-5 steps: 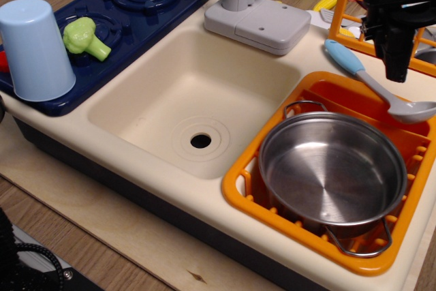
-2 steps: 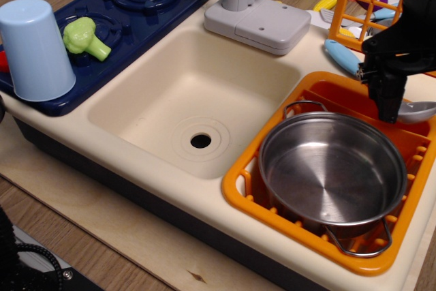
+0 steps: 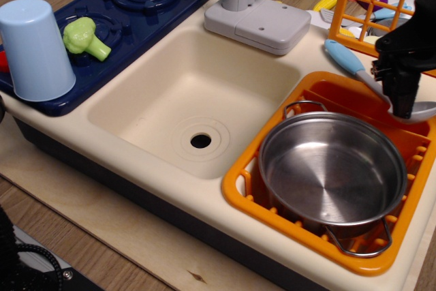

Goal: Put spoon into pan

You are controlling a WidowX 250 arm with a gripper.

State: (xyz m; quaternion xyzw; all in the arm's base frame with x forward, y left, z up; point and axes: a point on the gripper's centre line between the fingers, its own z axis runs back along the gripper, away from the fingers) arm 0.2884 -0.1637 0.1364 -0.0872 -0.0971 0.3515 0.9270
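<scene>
Tool, moved right since a moment earlier, hung over the spoon by the tabletop's right edge; its opening was unclear. Pan sat empty.

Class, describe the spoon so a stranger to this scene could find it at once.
Start at the orange basket right of the sink, which holds the steel pan. Along its far rim lies the spoon, its grey bowl partly behind the black gripper. Its light blue handle and thin grey neck mark it out.
</scene>
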